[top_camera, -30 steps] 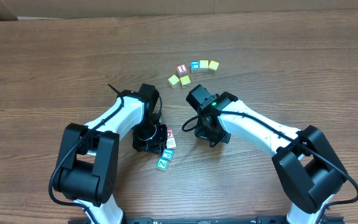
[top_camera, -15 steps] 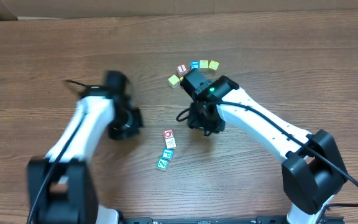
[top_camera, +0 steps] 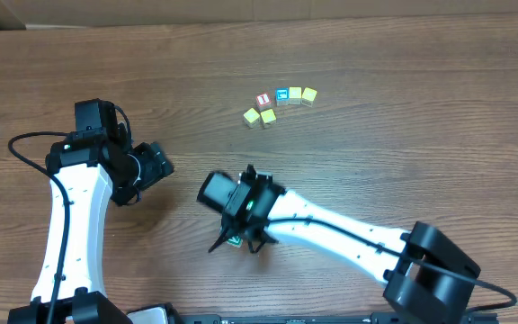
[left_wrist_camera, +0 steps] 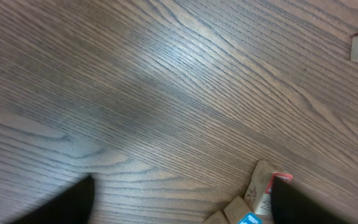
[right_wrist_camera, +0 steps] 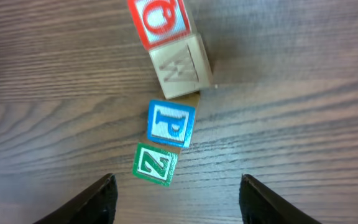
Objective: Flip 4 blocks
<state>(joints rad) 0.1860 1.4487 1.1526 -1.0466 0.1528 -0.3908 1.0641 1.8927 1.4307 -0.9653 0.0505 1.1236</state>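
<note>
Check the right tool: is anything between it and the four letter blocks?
Nothing visible. In the wrist view the right tool hangs open over the row: O block, plain block, P block, Z block, with only bare table around them.

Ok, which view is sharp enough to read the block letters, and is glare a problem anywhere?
Right wrist view: sharp, blue P block and green Z block read cleanly; red block cropped at the top edge. Left wrist view: pale sheen across the table. Overhead view: even light, but the right arm mostly covers those blocks.
</note>
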